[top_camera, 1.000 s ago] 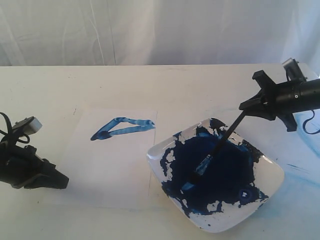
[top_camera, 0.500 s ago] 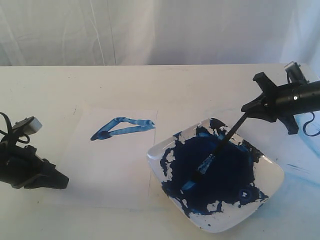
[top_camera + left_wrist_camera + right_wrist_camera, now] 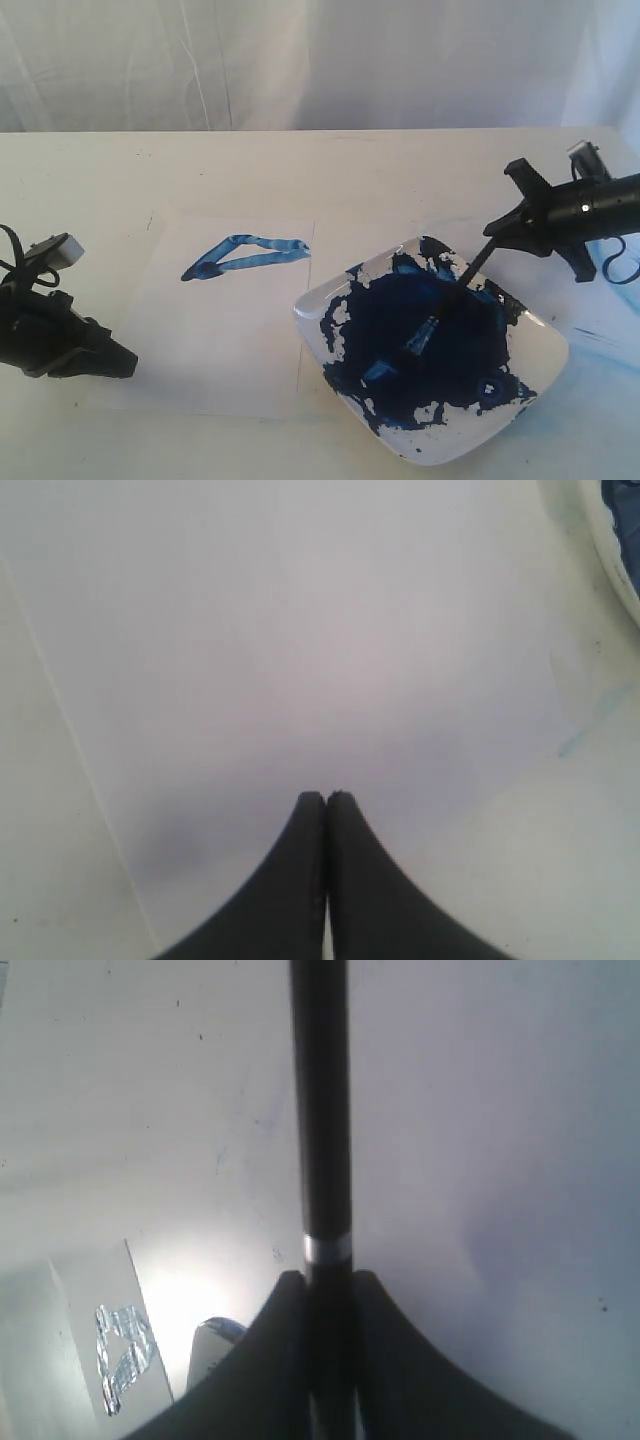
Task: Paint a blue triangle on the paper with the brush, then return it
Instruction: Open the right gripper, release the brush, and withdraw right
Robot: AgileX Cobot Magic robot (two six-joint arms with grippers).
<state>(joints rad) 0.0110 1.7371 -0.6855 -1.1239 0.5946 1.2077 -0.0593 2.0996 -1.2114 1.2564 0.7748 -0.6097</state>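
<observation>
With the blue triangle (image 3: 245, 255) complete on the paper (image 3: 230, 340) at 9 o'clock, the right hand (image 3: 497, 228) clamps the brush (image 3: 438, 312) slanted, bristles in the plate (image 3: 545, 365) at 5 o'clock, probably to leave it there.

Cream table (image 3: 400, 170): white paper (image 3: 230, 340) left, paint-smeared plate (image 3: 540, 350) just beside, right

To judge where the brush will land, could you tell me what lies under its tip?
Under the brush tip lies dark-blue paint spread over the white plate. The plate's surface there is hidden by paint; bristle contact cannot be told.
</observation>
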